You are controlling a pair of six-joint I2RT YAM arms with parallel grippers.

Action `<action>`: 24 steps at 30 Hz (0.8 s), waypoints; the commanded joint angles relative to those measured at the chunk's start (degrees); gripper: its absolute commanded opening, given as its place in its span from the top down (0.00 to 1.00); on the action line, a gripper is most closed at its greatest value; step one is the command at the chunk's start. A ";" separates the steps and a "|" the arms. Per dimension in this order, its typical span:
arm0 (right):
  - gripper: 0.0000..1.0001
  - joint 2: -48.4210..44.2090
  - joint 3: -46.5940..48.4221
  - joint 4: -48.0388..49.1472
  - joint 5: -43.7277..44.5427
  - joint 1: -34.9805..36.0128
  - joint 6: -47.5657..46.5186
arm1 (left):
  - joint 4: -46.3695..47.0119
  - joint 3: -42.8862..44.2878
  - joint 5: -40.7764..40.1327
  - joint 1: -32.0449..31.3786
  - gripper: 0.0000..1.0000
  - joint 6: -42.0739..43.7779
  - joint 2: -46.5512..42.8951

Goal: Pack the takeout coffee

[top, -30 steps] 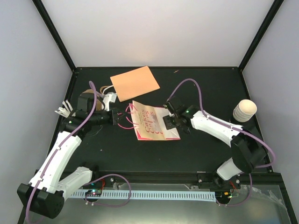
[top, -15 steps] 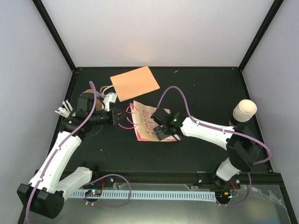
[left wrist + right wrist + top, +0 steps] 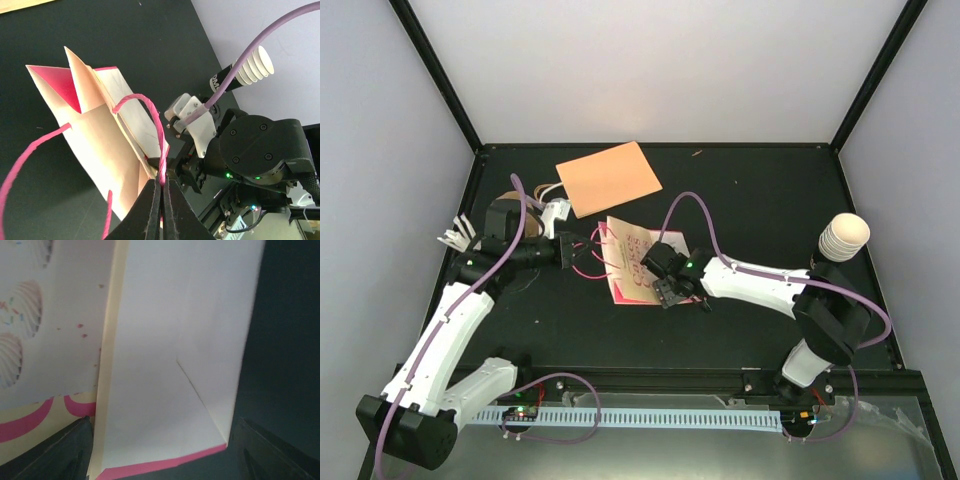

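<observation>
The takeout coffee, a cream ribbed cup with a dark lower part, stands at the table's right edge and also shows in the left wrist view. A paper bag with pink trim lies flat mid-table. My left gripper is shut on the bag's pink cord handle, the cord pinched between its fingers. My right gripper hovers open over the bag's near right part. In the right wrist view its fingers straddle the bag's white folded side without touching it.
An orange flat sheet lies at the back. A brown pulp carrier and a bundle of white sticks sit at the left behind my left arm. Black frame posts bound the table.
My right arm has swept left across the bag toward its near part, and its jaws have widened. The left gripper has held still on the handle.
</observation>
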 commanded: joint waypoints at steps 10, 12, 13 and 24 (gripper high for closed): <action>0.44 -1.11 1.59 -6.16 13.66 -1.83 1.42 | 0.29 2.26 -0.63 0.44 0.99 0.29 -2.75; 0.45 -1.48 1.34 -5.87 13.54 -2.79 0.68 | 0.41 2.25 -0.89 0.44 0.98 0.28 -2.93; 0.46 -1.82 1.19 -5.68 13.55 -3.28 0.25 | 0.46 2.19 -1.02 0.44 0.98 0.33 -2.98; 0.47 -5.38 -1.53 -2.22 8.09 -9.74 -4.04 | 0.35 1.95 -1.06 0.44 0.98 0.57 -3.07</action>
